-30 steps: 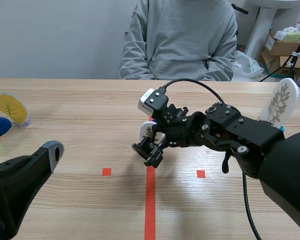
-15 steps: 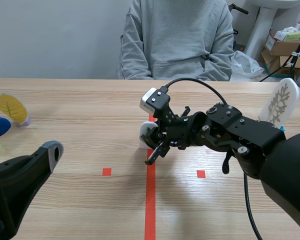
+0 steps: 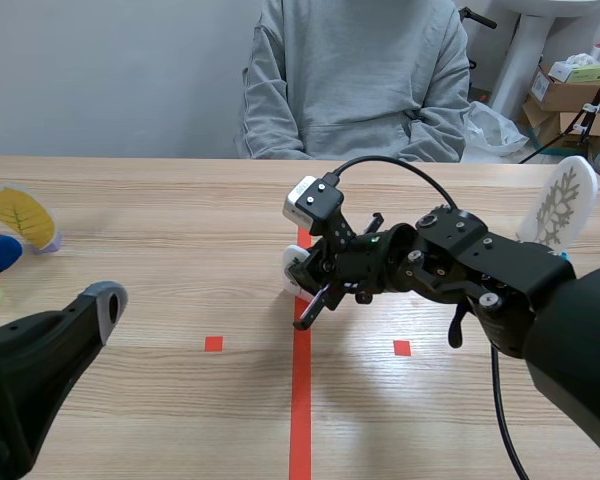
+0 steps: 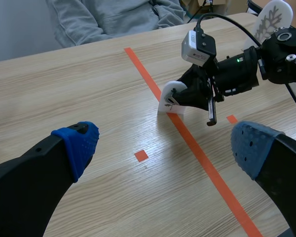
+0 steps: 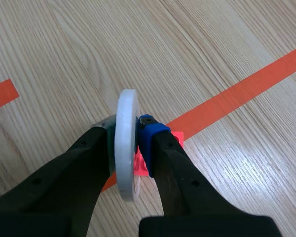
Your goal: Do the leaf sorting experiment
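Scene view: the right gripper [image 3: 310, 292] has its arm reaching in to the middle of the table, fingers closed on a white leaf disc [image 3: 292, 268] that stands on edge between them, over the far end of the red tape line [image 3: 300, 400]; whether the disc's foot touches the wood cannot be told here. One padded finger of the left gripper [image 3: 102, 300] shows low on its own side, well apart from the disc. A yellow leaf disc [image 3: 20, 215] stands far out beyond the left gripper; a white disc with a branching leaf [image 3: 560, 205] stands far out behind the right arm. A person in a grey sweatshirt [image 3: 355, 80] sits across the table.

Left wrist view: the left gripper [image 4: 165, 145] is spread wide with nothing between its blue pads [image 4: 81, 143]; the white leaf disc [image 4: 170, 96] is ahead of it, on the tape line, pinched by the right gripper [image 4: 207, 101].

Right wrist view: the right gripper [image 5: 127, 132] is clamped on the white leaf disc [image 5: 126, 111], seen edge-on, a pad pressed to each face; a red tape mark lies just under it.
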Tool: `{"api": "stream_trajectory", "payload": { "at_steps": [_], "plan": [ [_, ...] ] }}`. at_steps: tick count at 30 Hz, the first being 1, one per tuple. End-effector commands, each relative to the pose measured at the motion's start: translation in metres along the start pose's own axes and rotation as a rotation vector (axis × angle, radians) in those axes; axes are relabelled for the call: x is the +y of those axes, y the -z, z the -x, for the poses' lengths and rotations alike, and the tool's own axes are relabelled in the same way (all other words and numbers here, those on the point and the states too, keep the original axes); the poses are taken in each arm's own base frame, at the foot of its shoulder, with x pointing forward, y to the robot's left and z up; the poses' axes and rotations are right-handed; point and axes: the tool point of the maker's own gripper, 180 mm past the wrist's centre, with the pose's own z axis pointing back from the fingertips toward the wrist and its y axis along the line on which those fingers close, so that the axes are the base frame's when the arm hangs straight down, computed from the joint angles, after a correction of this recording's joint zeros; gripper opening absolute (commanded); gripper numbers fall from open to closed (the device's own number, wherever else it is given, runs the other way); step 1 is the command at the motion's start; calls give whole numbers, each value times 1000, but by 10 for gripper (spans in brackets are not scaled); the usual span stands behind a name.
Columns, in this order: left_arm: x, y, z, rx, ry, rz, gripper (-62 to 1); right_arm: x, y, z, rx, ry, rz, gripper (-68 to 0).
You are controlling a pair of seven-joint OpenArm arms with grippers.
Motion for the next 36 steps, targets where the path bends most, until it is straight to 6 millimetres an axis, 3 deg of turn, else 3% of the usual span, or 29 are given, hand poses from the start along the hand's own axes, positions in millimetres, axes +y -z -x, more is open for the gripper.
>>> {"api": "stream_trajectory", "payload": {
  "at_steps": [1,6,10,15,27,36],
  "plan": [
    [0,-1,-2,-11,-11,-2,-37,-9,-5,-14,-40,-15,10,-645],
    [0,-1,-2,-11,-10,-2,-37,-15,-21,-21,-83,-7,39,-644],
    [0,-1,-2,-12,-10,-2,-37,-21,-42,-14,-76,51,96,-645],
    [0,-1,-2,-11,-10,-2,-37,-33,-74,8,-59,147,212,-645],
    [0,-1,-2,-11,-10,-2,-37,-74,-176,73,14,298,504,-658],
    [0,-1,-2,-10,-10,-1,-37,-87,-230,108,-4,442,652,-658]
  ]
}}
